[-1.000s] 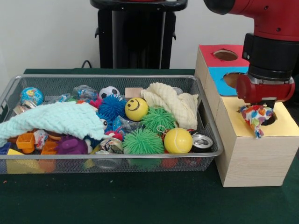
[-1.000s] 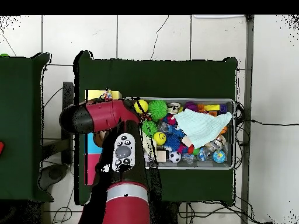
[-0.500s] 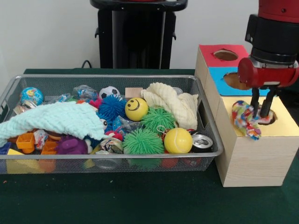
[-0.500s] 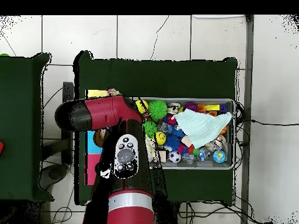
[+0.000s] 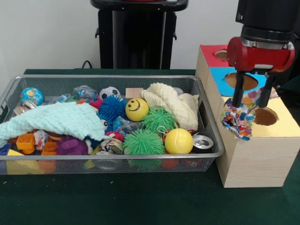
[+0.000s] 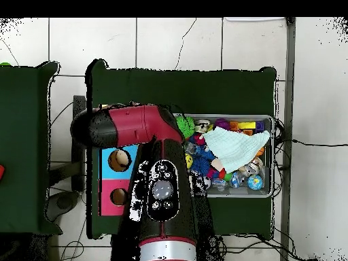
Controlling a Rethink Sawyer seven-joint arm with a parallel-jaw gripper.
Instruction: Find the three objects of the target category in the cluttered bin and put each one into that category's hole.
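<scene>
Even, soft light falls from above in my front view. The white wall [image 5: 47, 33] is bright without glare, and the green desk [image 5: 140, 201] stays dark. A faint shadow lies under the wire bin [image 5: 108, 161]. Fine detail is slightly soft. Overhead, the floor tiles [image 6: 177, 41] look bright and washed.

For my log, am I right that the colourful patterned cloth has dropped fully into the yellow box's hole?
Not quite: the front view shows the colourful patterned cloth outside the hole, draped over the yellow box top's front edge, under the gripper.
</scene>
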